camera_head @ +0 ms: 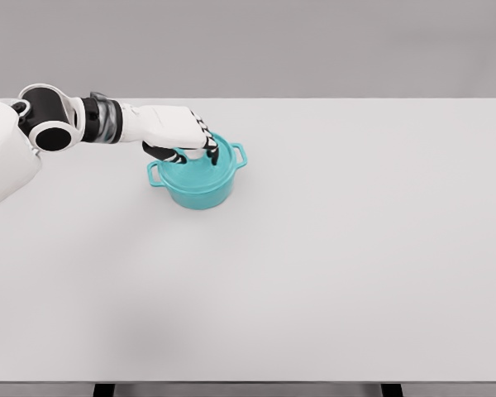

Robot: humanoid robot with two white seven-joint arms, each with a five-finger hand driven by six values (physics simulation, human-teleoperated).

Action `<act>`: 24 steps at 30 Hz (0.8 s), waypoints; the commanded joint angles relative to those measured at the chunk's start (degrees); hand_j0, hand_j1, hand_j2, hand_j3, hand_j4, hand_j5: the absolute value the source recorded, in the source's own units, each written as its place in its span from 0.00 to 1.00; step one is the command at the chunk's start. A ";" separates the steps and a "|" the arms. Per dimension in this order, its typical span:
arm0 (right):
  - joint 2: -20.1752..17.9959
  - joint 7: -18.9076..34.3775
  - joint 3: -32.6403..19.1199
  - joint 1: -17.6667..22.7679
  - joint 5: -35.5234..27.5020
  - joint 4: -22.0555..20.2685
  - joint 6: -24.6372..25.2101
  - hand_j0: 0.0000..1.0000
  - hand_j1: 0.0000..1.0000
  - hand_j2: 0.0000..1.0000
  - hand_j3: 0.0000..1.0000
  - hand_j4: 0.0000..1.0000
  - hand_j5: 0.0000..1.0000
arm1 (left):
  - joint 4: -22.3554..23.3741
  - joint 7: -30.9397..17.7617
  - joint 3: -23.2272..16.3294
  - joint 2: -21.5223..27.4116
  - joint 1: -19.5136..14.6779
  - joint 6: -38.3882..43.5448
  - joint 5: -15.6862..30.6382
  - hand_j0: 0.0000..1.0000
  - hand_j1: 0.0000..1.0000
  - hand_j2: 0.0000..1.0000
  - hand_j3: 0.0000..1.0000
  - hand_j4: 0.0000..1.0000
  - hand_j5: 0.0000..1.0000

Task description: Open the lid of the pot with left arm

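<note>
My left robot hand (200, 141) curls down over the lid (197, 165) of the teal pot (200, 184), left of centre on the white counter (331, 248); whether my fingers truly grip the knob I cannot tell. A loose pinch could slip, or drag the pot.

No text, label, brand, number or sign can be read anywhere in the head view: the teal pot (200, 176), its lid (195, 164), the white arm and left hand (175, 131), and the white table (314, 273) all show plain, unmarked surfaces.
</note>
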 commanded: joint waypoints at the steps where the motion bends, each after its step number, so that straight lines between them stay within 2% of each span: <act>1: -0.01 0.01 0.00 0.00 -0.01 -0.01 -0.01 1.00 1.00 1.00 1.00 1.00 1.00 | 0.01 0.02 0.07 0.07 0.00 0.14 0.10 0.56 0.56 0.56 0.56 0.56 0.56; 4: -0.01 0.01 0.00 0.00 -0.01 -0.01 -0.01 1.00 1.00 1.00 1.00 1.00 1.00 | 0.01 0.02 0.07 0.16 0.00 0.14 0.01 0.51 0.51 0.51 0.51 0.51 0.51; 10: -0.01 0.01 0.00 0.00 -0.01 -0.01 -0.01 1.00 1.00 1.00 1.00 1.00 1.00 | -0.17 0.02 0.51 1.74 -0.70 0.14 0.19 0.51 0.51 0.51 0.51 0.51 0.51; 18: -0.01 0.01 0.00 0.00 -0.01 -0.01 -0.01 1.00 1.00 1.00 1.00 1.00 1.00 | -1.05 0.02 2.53 14.75 -0.97 0.14 0.27 0.49 0.49 0.49 0.49 0.49 0.49; 24: -0.01 0.01 0.00 0.00 -0.01 -0.01 -0.01 1.00 1.00 1.00 1.00 1.00 1.00 | -0.61 0.02 3.59 16.68 0.00 0.14 0.10 0.51 0.51 0.51 0.51 0.51 0.51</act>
